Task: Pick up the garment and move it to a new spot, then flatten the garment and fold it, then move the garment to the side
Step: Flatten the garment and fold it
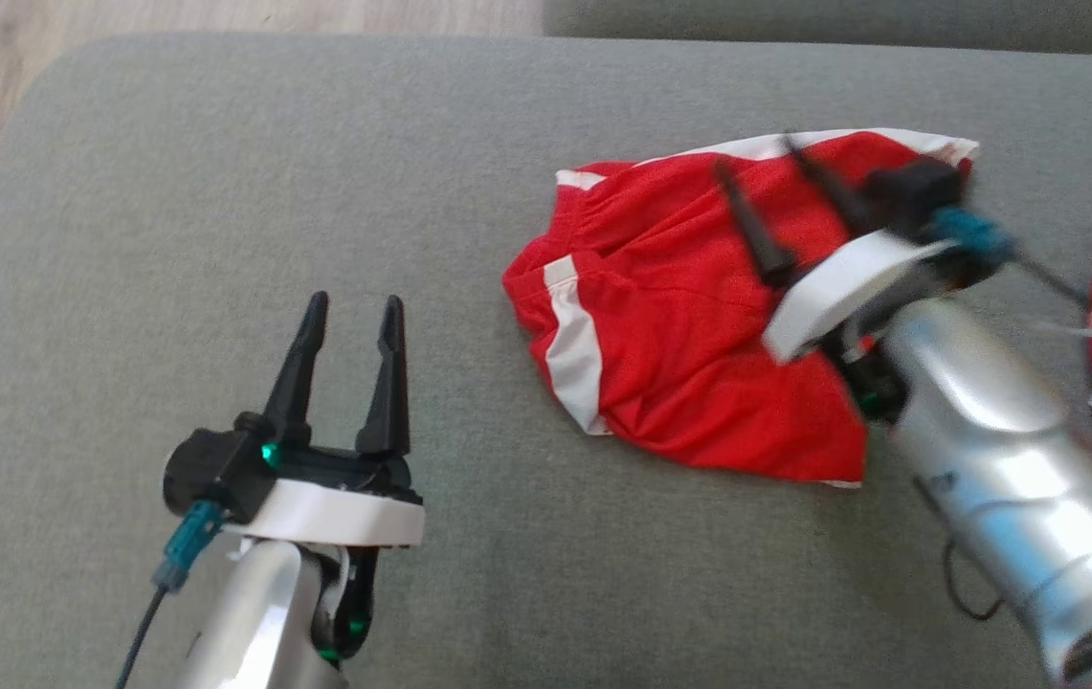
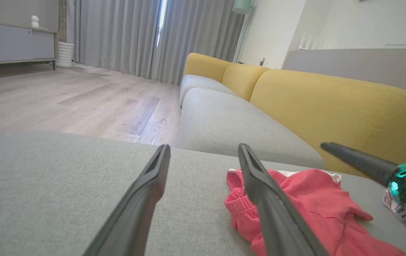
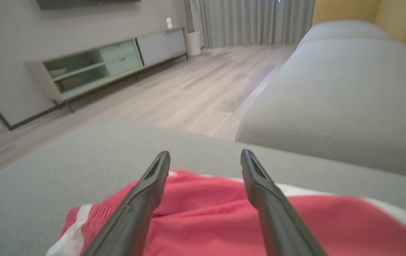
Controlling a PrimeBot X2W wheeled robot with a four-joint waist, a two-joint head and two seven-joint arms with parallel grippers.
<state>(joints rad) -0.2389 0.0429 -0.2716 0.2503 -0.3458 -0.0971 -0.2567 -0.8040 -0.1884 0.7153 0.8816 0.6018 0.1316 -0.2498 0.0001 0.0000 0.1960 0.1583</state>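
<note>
Red shorts [image 1: 689,325] lie crumpled on the grey cushion [image 1: 220,191], right of centre. The right gripper [image 1: 756,155] hangs over them, fingers spread wide and empty, seemingly poised for flattening. The left gripper [image 1: 356,300], equally wide and empty, waits well apart.

Red garment [image 1: 689,335]: thin, smooth cloth with a faint sheen. Grey cushion [image 1: 220,172]: matt, coarse weave. Right forearm [image 1: 1005,450] glossy silver, perhaps metal. Matt black plastic on the left hand [image 1: 355,304]. Floor [image 2: 64,103]: pale wood.

Head camera overhead, wrist cameras low and close, sharing garment [image 1: 689,316]
</note>
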